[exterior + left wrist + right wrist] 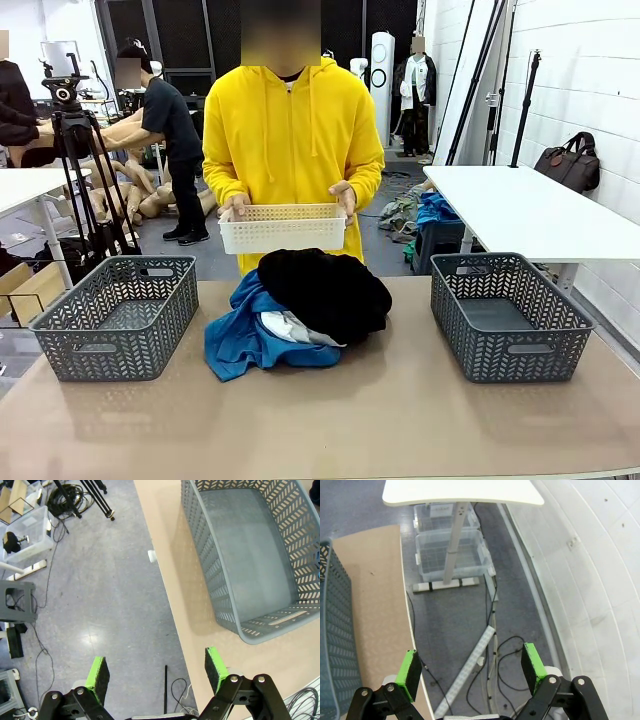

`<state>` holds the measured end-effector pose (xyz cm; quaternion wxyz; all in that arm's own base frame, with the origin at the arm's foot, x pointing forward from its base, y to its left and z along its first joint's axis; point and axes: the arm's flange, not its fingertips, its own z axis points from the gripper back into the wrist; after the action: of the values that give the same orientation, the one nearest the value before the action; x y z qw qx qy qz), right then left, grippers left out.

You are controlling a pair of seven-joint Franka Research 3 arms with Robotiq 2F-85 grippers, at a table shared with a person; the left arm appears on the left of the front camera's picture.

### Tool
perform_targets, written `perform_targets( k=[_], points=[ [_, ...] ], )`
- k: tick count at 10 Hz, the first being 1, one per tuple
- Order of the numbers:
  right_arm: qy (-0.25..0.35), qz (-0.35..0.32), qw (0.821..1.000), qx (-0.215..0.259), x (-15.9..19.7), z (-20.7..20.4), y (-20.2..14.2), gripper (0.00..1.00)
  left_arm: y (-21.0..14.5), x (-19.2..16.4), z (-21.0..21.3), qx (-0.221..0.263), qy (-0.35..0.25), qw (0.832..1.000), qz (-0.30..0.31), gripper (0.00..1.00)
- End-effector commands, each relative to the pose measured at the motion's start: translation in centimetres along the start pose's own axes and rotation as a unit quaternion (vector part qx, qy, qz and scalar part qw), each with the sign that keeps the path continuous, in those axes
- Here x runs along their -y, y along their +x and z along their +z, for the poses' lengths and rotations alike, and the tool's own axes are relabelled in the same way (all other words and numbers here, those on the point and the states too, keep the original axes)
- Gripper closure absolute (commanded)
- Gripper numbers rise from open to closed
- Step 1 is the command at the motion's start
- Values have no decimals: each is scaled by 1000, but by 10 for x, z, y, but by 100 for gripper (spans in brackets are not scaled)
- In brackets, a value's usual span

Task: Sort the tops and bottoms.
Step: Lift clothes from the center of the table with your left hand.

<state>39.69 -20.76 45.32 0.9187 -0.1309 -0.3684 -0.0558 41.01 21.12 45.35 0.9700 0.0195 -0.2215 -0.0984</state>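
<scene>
Left pincer (156, 672) & right pincer (472, 671) wide, holding nothing; garment pile (297, 312) betw. grey baskets (120, 350).

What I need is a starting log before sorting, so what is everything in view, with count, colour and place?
black garment: 1, black, top of the mid-table pile
blue garment: 1, bright blue, under the black one, spilling left
white garment: 1, white, peeking out at the pile's front
grey baskets: 2, empty, left basket and right basket at the table's ends
white basket: 1, held above the far edge
table: 1, tan
hoodie: 1, yellow, on the person
person's hands: 2, right hand and left hand on the white basket
left gripper: open, above the table's left edge
right gripper: open, above floor by the right edge
</scene>
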Motion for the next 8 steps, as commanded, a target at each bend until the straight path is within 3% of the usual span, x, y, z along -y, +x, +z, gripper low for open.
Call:
perform_targets(
  k=[1,8],
  points=[
    [0,3,1000,-5,0,1,-1,0,-3,-4,0,6,-8,1000,-5,0],
    [0,3,1000,-5,0,1,-1,0,-3,-4,0,6,-8,1000,-5,0]
  ],
)
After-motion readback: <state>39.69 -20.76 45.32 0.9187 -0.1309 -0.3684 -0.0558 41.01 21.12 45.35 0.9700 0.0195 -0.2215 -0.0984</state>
